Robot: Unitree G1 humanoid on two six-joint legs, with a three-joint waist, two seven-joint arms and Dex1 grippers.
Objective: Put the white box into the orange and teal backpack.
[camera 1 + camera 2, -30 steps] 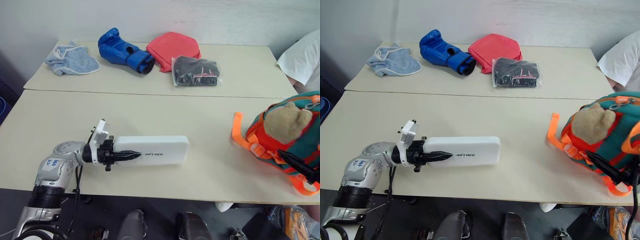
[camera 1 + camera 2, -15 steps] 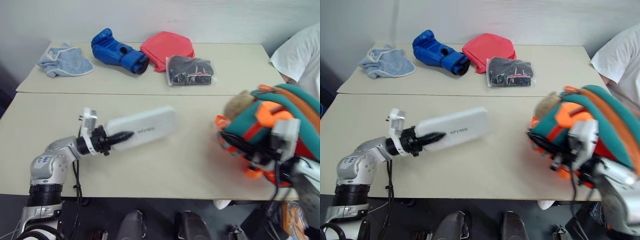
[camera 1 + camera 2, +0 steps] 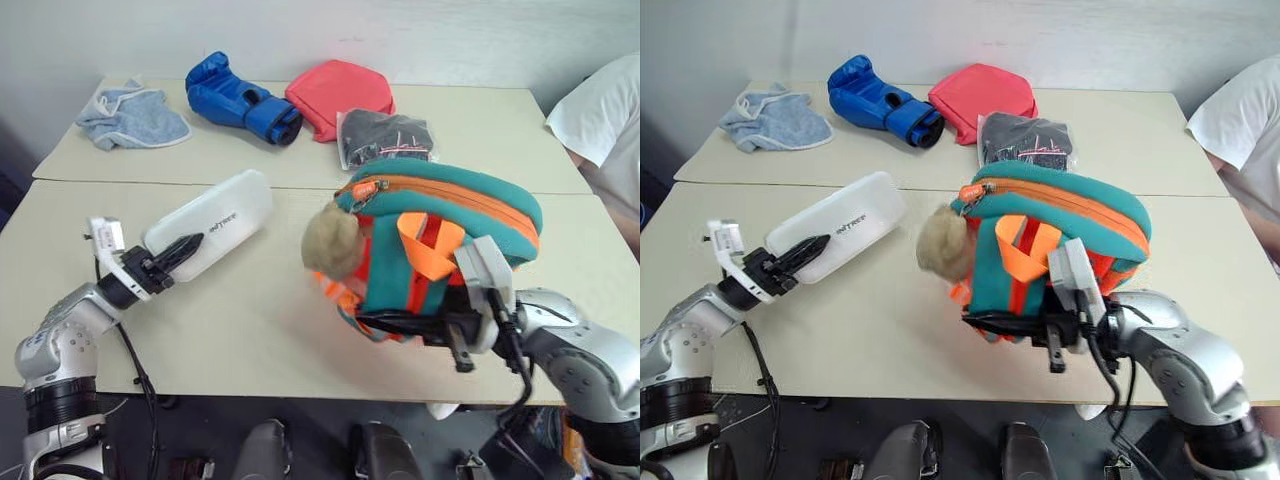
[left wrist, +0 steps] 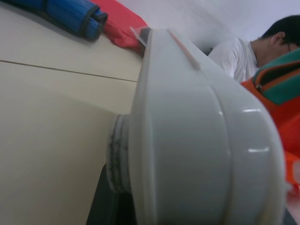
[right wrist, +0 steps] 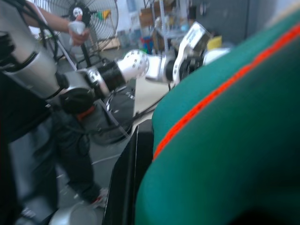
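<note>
Glossy shell: the white box [image 3: 208, 222], flat, rounded corners, grey lettering, raised over the worktop [image 3: 250, 320].
Left claw [image 3: 178, 250]: clamped on its end.
Padded fabric: the orange and teal backpack [image 3: 440, 245], bulky, plush toy attached.
Right claw [image 3: 385, 323]: apparently closed on its lower edge.

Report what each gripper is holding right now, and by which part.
The left gripper clamps the flat white rectangular box at its near short end. The right gripper is shut on the lower edge of the bulky orange and teal backpack.

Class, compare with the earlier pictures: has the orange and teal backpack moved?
Yes. The orange and teal backpack, held by the right gripper, has come from the table's right edge to just in front of the bagged dark clothing.
</note>
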